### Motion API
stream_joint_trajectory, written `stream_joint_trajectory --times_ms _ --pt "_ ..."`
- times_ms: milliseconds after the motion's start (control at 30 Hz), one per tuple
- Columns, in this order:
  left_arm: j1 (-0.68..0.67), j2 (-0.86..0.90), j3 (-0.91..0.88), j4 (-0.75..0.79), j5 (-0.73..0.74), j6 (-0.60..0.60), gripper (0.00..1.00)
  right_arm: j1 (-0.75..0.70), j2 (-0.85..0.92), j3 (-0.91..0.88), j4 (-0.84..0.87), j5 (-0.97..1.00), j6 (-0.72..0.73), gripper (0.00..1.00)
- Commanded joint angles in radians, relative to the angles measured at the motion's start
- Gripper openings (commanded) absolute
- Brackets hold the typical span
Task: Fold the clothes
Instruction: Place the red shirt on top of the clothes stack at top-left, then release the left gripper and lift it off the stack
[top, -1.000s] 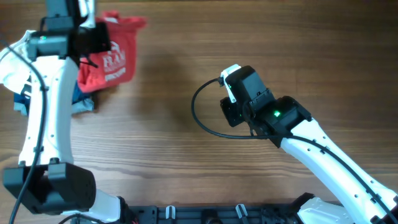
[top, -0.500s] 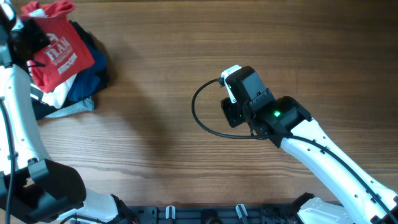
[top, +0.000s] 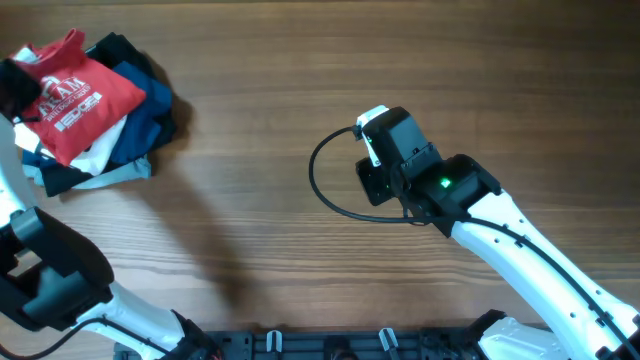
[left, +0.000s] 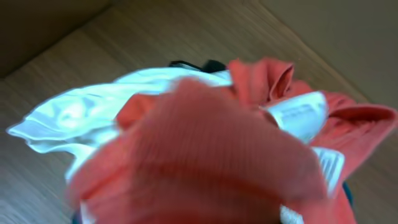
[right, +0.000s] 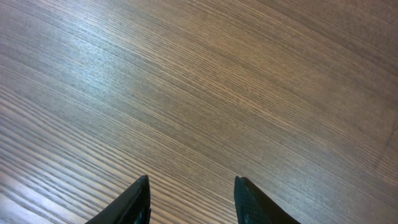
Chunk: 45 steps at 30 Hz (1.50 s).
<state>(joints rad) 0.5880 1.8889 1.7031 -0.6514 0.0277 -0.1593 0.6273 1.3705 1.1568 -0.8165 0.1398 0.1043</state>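
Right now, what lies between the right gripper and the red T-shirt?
Bare wooden table, plus the black cable looping out beside the right gripper; the overhead view shows it. The red T-shirt tops a garment pile.

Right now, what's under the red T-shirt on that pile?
The red T-shirt lies on a white garment and folded navy and blue garments, whose edges stick out. How they lie beneath it is covered.
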Motion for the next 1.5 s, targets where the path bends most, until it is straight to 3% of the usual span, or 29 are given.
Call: stream_joint_trajectory --times_ms 0,133,267,533,700,833,900,1233,1467 --pt "0.04 0.012 0.019 -0.002 -0.014 -0.078 1.0 -0.003 -0.004 0.02 -0.004 0.021 0.025 0.44" --pt "0.079 -0.025 0.02 -0.058 -0.072 -0.243 1.0 -0.003 -0.004 0.02 -0.008 0.021 0.028 0.44" --pt "0.111 -0.101 0.02 -0.065 -0.059 -0.324 1.0 -0.003 -0.003 0.02 -0.019 0.021 0.028 0.44" --pt "0.054 -0.187 0.02 -0.064 0.123 -0.305 1.0 -0.003 -0.003 0.02 -0.011 0.021 0.029 0.44" --pt "-0.043 -0.164 0.018 -0.064 0.315 -0.158 1.0 -0.003 -0.003 0.02 -0.011 0.021 0.029 0.44" --pt "-0.085 -0.096 0.018 -0.036 0.328 -0.158 0.82 -0.003 -0.003 0.02 -0.012 0.021 0.029 0.44" --pt "-0.089 -0.062 0.018 -0.009 0.328 -0.158 0.8 -0.003 -0.003 0.02 -0.016 0.021 0.03 0.44" --pt "-0.008 0.126 0.018 0.165 0.316 -0.132 0.82 -0.003 -0.003 0.02 -0.051 0.021 0.032 0.44" --pt "0.085 0.169 0.018 0.294 0.316 -0.136 1.0 -0.003 -0.003 0.02 -0.06 0.021 0.054 0.44"
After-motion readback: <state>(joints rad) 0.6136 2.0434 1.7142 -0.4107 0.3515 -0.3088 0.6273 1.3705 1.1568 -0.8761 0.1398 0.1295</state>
